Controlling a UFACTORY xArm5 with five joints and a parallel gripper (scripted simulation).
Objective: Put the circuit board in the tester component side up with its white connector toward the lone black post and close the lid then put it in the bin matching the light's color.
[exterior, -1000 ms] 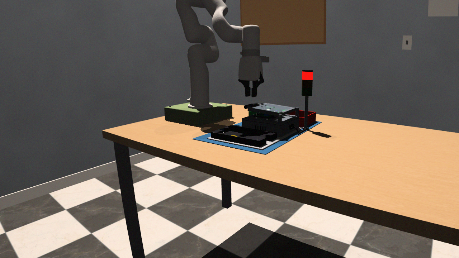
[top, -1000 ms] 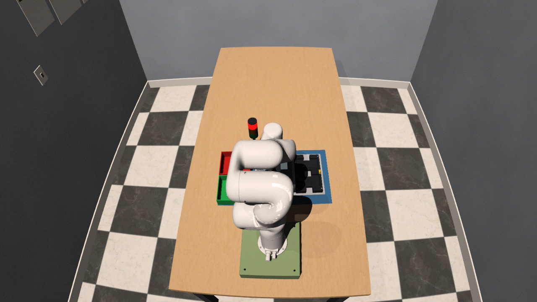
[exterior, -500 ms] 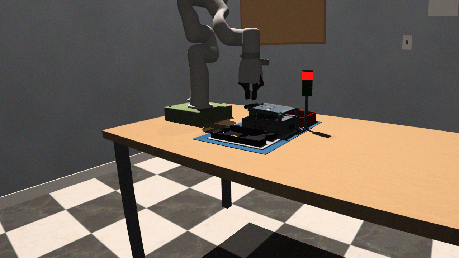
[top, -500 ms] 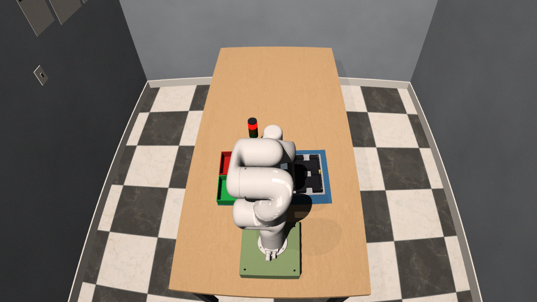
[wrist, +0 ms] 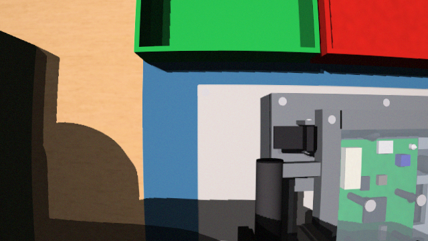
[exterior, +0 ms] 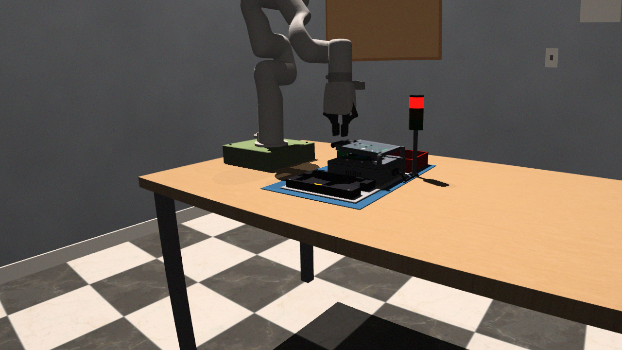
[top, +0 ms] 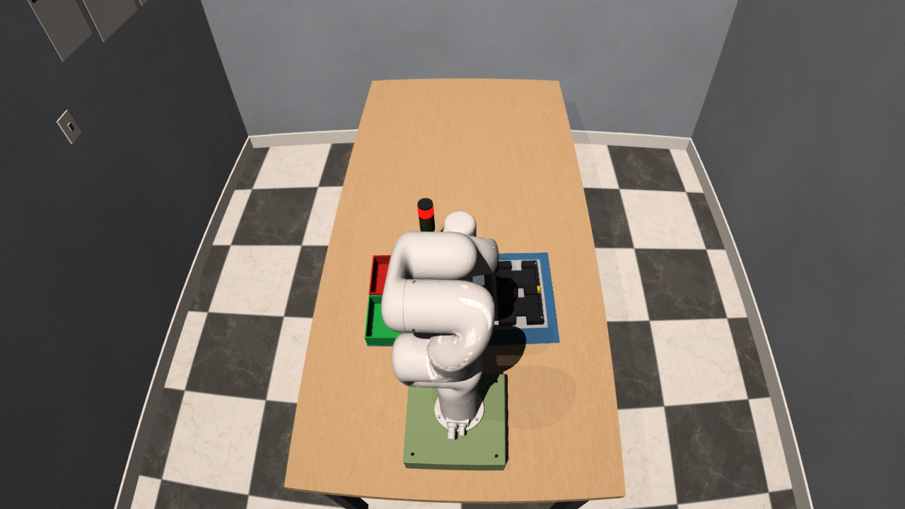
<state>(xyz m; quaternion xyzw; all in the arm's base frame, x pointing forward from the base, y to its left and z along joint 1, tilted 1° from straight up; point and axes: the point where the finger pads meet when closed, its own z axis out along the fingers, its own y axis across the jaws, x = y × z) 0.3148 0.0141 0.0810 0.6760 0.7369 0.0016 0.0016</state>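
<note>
The green circuit board [wrist: 378,181] lies flat in the black tester [exterior: 365,167] under the see-through lid [exterior: 369,148], which is down. Its white connector [wrist: 351,169] points toward a dark cylinder [wrist: 269,187]. A black latch block [wrist: 291,137] sits on the tester's grey frame. The signal light [exterior: 416,102] [top: 425,213] glows red. My gripper [exterior: 341,129] hangs a little above the lid's edge nearest the robot base, fingers close together and empty. The red bin [exterior: 417,158] [top: 380,273] [wrist: 374,27] and the green bin [top: 377,322] [wrist: 234,23] stand side by side beyond the tester.
The empty black tray [exterior: 321,183] [top: 524,294] lies on the blue mat [exterior: 278,186] [wrist: 167,134] beside the tester. The robot's green base [top: 455,442] [exterior: 269,154] stands close by. The arm hides the tester in the top view.
</note>
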